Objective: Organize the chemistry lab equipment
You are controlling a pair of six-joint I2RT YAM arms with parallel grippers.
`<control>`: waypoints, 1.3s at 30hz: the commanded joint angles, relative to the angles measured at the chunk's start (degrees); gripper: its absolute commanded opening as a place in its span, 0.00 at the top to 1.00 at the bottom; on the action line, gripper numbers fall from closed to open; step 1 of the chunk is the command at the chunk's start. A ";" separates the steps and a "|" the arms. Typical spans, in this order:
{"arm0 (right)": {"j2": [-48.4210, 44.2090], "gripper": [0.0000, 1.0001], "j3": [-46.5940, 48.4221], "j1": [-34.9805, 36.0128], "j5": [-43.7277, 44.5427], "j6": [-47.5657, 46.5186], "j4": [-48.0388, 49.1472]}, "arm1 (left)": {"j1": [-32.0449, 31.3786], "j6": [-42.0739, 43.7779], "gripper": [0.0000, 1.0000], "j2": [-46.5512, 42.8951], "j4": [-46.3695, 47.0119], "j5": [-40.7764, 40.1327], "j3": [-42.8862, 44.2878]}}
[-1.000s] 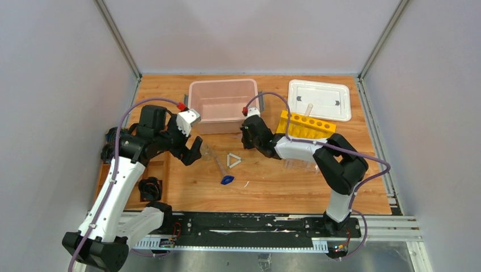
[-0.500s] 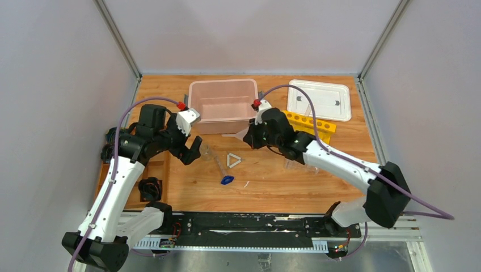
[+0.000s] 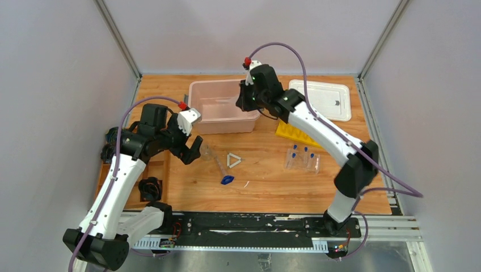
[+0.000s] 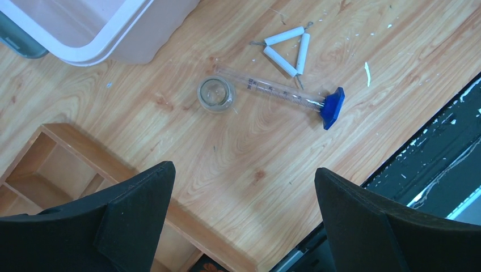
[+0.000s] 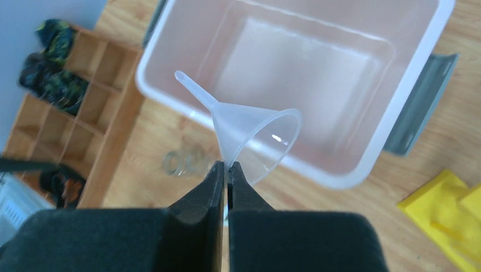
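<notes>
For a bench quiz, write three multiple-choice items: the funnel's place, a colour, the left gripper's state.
1. The funnel is: A. lying inside the pink bin; B. held above the pink bin; C. lying beside the graduated cylinder.
2. The graduated cylinder's base is: A. red; B. yellow; C. blue.
3. The left gripper is: A. open and empty; B. shut on nothing; C. shut on the funnel.
Answers: 1 B, the right gripper pinches its rim over the bin; 2 C, plainly blue in the left wrist view; 3 A, its jaws stand wide apart with nothing between them.
</notes>
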 commanded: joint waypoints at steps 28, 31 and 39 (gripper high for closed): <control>17.42 0.43 24.39 -1.73 11.91 -5.31 -13.00 | -0.26 -0.28 0.00 -2.42 0.31 0.39 1.16; 10.15 0.44 13.71 2.35 10.81 -5.64 -6.32 | 0.42 -0.32 0.00 -1.60 0.31 -2.03 1.85; 2.89 0.44 -2.70 11.64 4.22 -1.97 1.81 | 11.73 -0.30 0.00 3.44 1.27 0.16 3.73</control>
